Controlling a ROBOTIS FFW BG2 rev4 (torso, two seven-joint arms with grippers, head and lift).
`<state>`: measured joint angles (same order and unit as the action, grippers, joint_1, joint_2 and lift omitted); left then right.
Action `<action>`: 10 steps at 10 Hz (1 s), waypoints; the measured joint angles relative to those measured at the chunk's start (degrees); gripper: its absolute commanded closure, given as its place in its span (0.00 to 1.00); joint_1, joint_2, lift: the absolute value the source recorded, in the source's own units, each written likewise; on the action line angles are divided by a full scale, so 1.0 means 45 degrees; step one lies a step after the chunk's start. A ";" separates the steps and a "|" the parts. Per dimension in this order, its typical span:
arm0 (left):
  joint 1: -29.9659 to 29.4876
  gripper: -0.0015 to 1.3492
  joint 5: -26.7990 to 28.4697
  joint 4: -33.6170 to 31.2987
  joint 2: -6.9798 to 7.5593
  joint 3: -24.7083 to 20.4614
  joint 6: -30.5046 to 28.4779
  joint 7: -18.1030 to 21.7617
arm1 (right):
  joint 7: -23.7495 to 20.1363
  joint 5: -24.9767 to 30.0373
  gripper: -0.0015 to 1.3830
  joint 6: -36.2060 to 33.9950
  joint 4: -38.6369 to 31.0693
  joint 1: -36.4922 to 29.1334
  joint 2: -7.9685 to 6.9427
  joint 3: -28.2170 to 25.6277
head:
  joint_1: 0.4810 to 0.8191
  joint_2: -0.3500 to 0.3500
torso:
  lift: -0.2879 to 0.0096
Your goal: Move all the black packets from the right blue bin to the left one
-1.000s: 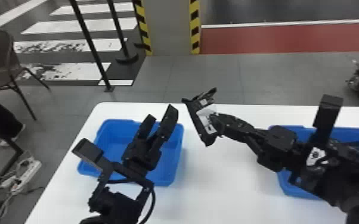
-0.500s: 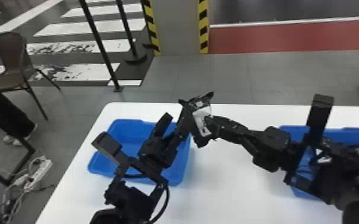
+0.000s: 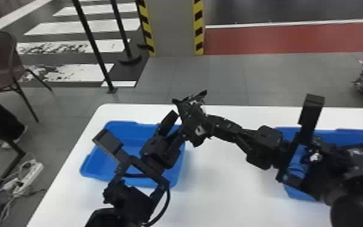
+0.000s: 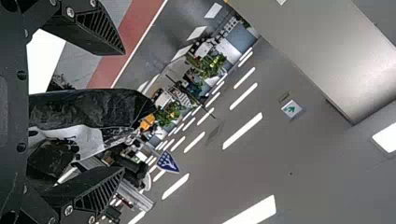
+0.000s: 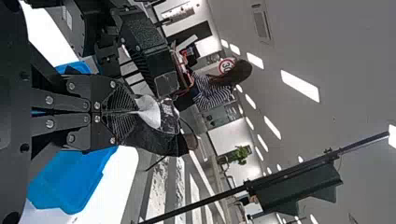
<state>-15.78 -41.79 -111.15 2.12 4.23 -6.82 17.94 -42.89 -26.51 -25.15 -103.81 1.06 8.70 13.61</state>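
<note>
The left blue bin (image 3: 129,132) is showing behind the left gripper (image 3: 180,119), whose fingers are standing apart, a black packet (image 4: 93,107) lying between. The right gripper (image 3: 209,122) is clamping that packet; the right blue bin (image 3: 358,135) is sitting well apart from its tips.

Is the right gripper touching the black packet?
Touching. The right wrist view shows the right gripper with its fingertips closed on the black packet.

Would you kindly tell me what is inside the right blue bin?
In the right blue bin, at least one black packet with a white patch shows. The right arm covers much of the inside, so the number of packets there cannot be told.
</note>
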 measured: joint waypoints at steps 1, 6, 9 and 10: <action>0.0044 0.28 0.0005 -0.0001 -0.0003 -0.0008 -0.0076 0.0034 | 0.0000 -0.0024 0.82 0.0056 0.0211 0.0193 0.0000 0.0153 | 0.63 0.74 | 0.60; 0.0073 0.91 0.0324 -0.0118 -0.0133 -0.0206 -0.0137 -0.0122 | 0.0001 -0.0233 0.82 0.0250 0.0706 0.0572 -0.0051 0.0574 | 0.63 0.76 | 0.60; -0.0104 0.91 0.0370 -0.0128 -0.0314 -0.0354 0.0546 -0.0242 | -0.0033 -0.0455 0.20 0.0508 0.1110 0.0813 -0.0089 0.0566 | 0.63 0.79 | 0.60; -0.0123 0.91 0.0575 -0.0121 -0.0327 -0.0474 0.0751 -0.0539 | -0.0103 -0.0511 0.01 0.0852 0.1241 0.0837 -0.0097 0.0511 | 0.63 0.80 | 0.60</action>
<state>-16.34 -39.20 -111.69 0.65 2.10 -3.43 15.51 -43.36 -28.81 -21.31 -98.23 4.83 8.26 15.91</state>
